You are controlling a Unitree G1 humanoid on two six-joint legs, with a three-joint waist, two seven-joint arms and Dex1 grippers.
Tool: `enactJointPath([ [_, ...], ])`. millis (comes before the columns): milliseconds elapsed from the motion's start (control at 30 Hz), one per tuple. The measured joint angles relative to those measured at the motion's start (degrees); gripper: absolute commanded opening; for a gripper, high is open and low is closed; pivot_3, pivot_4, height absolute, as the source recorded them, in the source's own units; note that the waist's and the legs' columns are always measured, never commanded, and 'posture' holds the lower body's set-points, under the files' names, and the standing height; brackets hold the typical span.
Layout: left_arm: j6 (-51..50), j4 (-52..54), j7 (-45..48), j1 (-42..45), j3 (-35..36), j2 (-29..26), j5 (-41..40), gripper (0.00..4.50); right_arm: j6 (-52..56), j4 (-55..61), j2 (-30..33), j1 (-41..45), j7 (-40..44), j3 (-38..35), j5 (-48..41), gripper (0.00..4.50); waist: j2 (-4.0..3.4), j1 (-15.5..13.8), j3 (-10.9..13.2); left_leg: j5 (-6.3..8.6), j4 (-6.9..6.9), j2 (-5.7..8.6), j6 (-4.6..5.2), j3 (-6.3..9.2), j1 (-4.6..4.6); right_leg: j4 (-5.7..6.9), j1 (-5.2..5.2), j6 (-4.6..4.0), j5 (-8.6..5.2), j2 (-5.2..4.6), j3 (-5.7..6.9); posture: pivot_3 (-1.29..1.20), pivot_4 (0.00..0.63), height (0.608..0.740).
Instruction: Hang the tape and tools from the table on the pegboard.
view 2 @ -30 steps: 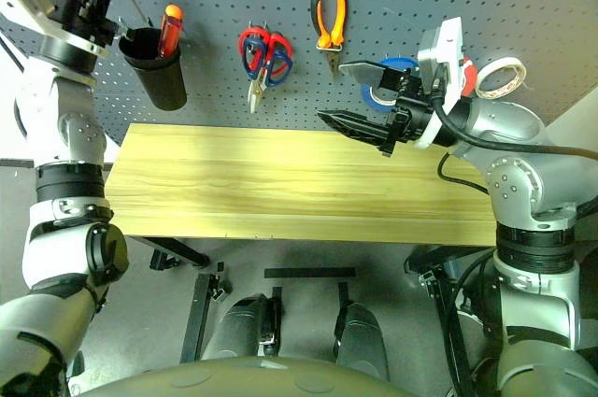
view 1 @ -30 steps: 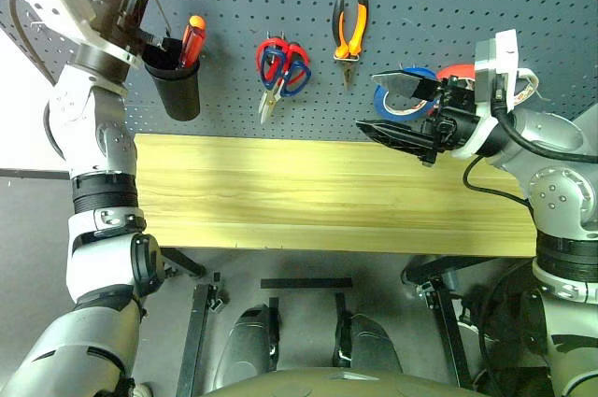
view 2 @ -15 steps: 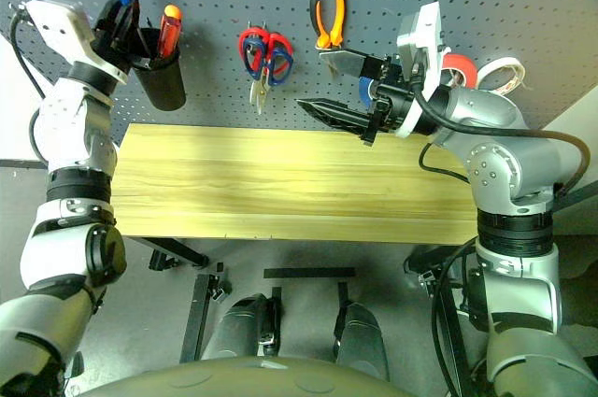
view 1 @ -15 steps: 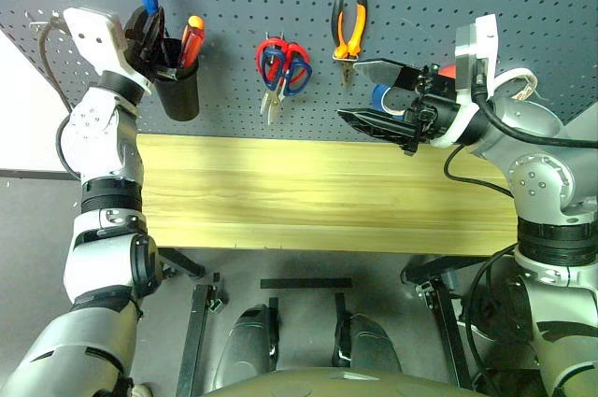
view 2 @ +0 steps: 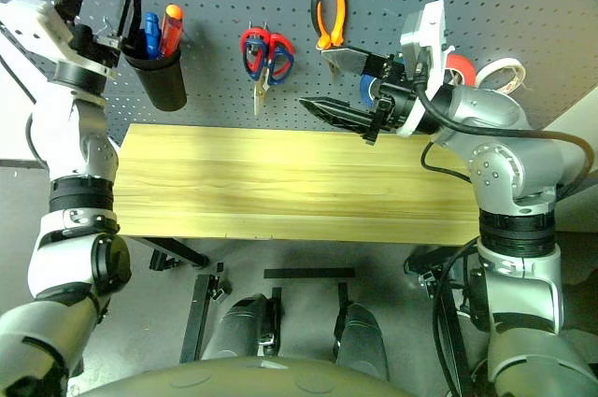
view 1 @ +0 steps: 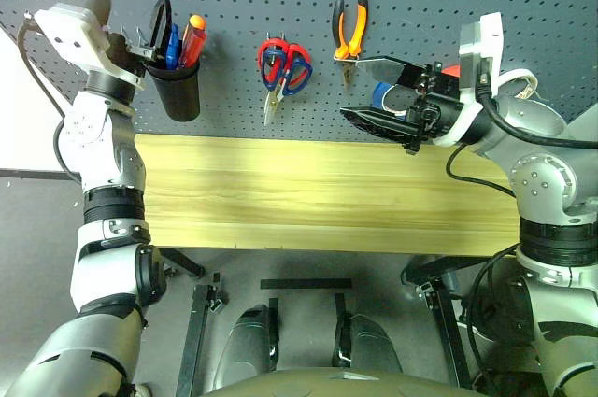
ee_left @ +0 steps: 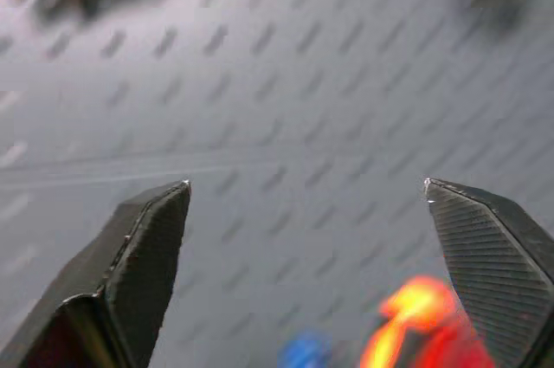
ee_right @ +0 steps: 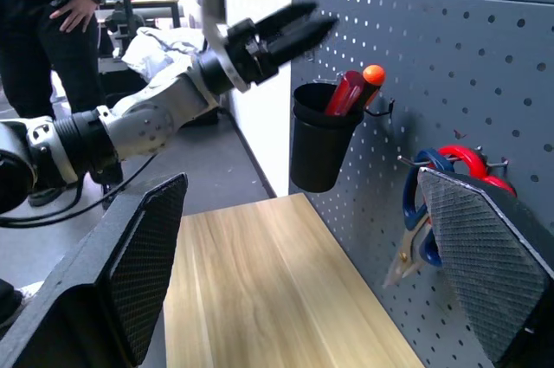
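Hanging beside black cup (view 1: 177,87): red-handled scissors (view 1: 280,70), pliers (view 1: 349,35).

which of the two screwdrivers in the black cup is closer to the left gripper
The blue-handled screwdriver: it stands on the cup's side toward the open left gripper, while the red-and-yellow-handled screwdriver is on the far side.

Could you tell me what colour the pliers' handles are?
Orange and black; the pliers show best in the left eye view.
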State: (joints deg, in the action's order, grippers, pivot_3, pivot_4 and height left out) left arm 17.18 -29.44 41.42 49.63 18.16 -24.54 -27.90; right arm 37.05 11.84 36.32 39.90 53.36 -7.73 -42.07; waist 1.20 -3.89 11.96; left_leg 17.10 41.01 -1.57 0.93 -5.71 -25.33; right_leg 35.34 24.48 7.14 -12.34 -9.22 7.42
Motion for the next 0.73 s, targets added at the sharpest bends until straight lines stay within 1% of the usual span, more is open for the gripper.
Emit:
enactJointPath([
  [67, -6.75, 4.47, 7.26, -2.57, -1.94, -0.29, -4.61, 4.37, 0.26, 0.82, 2.1, -2.96, -0.04, -1.48, -0.24, 4.5, 0.04, 0.0, -0.28, 0.0, -0.01, 0.0, 0.0, 0.0, 0.0, 0.0, 0.0, 0.0, 0.0, 0.01, 0.0, 0.15, 0.093, 0.711],
  [133, -15.91, 8.39, 15.44, -6.28, -5.19, -2.02, -8.4, 4.37, 0.87, 1.59, 4.9, -8.07, 0.3, -2.77, -0.18, 4.5, 0.01, 0.12, -0.69, 0.0, -0.02, 0.0, 0.0, 0.0, 0.02, 0.0, -0.01, 0.0, 0.0, 0.01, 0.0, 0.13, 0.095, 0.711],
  [200, -22.51, 9.51, 23.02, -8.3, -8.74, -3.92, -9.56, 4.37, 1.49, 2.28, 6.79, -13.65, 0.76, -4.45, -0.29, 4.5, -0.07, 0.24, -0.85, 0.0, 0.02, -0.03, 0.0, -0.03, 0.07, 0.05, -0.04, 0.0, 0.0, 0.05, -0.05, 0.11, 0.1, 0.711],
  [300, -26.72, 8.82, 32.27, -9.12, -13.24, -6.08, -8.66, 4.37, 0.97, 2.63, 8.12, -20.5, 1.37, -6.4, 0.39, 4.5, -0.11, 0.28, -1.03, 0.0, 0.03, -0.1, 0.0, -0.06, 0.2, 0.05, -0.13, -0.02, 0.0, 0.09, -0.09, 0.08, 0.107, 0.711],
  [367, -26.78, 7.0, 36.16, -9.02, -15.19, -6.29, -7.25, 4.37, -0.1, 2.65, 8.11, -22.86, 1.53, -6.37, 1.36, 4.5, -0.26, 0.39, -1.15, 0.0, 0.03, -0.1, 0.0, -0.11, 0.23, 0.03, -0.13, -0.03, 0.01, 0.1, -0.17, 0.07, 0.106, 0.711],
  [433, -24.79, 3.09, 39.07, -8.55, -17.01, -4.74, -4.69, 4.37, -1.97, 2.67, 7.7, -24.37, 1.49, -6.33, 2.52, 4.5, -0.39, 0.45, -1.29, 0.0, 0.02, -0.1, 0.0, -0.13, 0.26, 0.02, -0.14, -0.03, 0.02, 0.11, -0.19, 0.07, 0.114, 0.711],
  [500, -22.94, -0.87, 40.84, -8.18, -17.68, -3.27, -3.02, 4.37, -2.93, 2.67, 7.04, -24.22, 0.97, -5.6, 3.16, 4.5, -0.39, 0.74, -1.3, 0.0, 0.03, -0.15, 0.0, -0.12, 0.26, 0.03, -0.13, -0.04, 0.02, 0.16, -0.2, 0.06, 0.118, 0.711],
  [600, -18.55, -6.5, 43.93, -7.57, -18.6, -2.68, 0.37, 4.37, -3.65, 2.39, 6.0, -24.0, 0.46, -5.08, 3.64, 4.5, -0.39, 1.56, -1.31, 0.0, 0.01, -0.17, 0.0, -0.12, 0.26, 0.01, -0.13, -0.04, 0.02, 0.18, -0.2, 0.06, 0.119, 0.711],
  [733, -13.91, -8.51, 46.28, -8.04, -20.02, -1.7, 3.95, 4.37, -4.62, 1.27, 5.7, -23.97, 0.73, -4.2, 4.17, 4.5, -0.4, 1.63, -1.32, 0.0, 0.02, -0.17, 0.0, -0.13, 0.25, 0.0, -0.13, -0.05, 0.02, 0.17, -0.21, 0.06, 0.108, 0.711],
])
